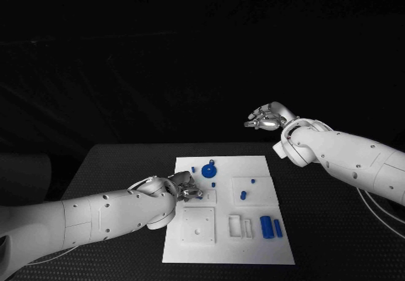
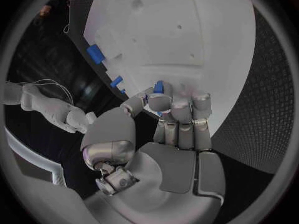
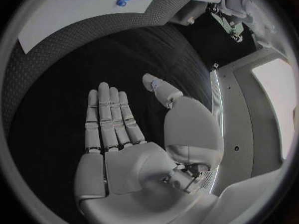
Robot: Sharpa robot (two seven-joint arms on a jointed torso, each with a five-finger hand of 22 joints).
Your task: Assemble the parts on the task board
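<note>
While our left hand [image 1: 179, 188] reached over the left edge of the task board [image 1: 253, 249], its fingers [image 2: 181, 115] were curled in around a small blue part [image 2: 159, 87], pinched at their tips against the thumb just above the white surface. Just beyond those fingertips a round blue part [image 1: 209, 171] with a stem lay on the board, and a short blue peg [image 1: 243, 195] stood further to the side, well clear of them. Two longer blue cylinders [image 1: 270, 226] lay side by side nearer our body, apart from the fingers. Off to the right, our right hand [image 1: 268, 117] hovered past the board's far corner, beyond the black table's far edge; its fingers [image 3: 111, 115] were straight and together, the thumb apart, with nothing in the palm.
</note>
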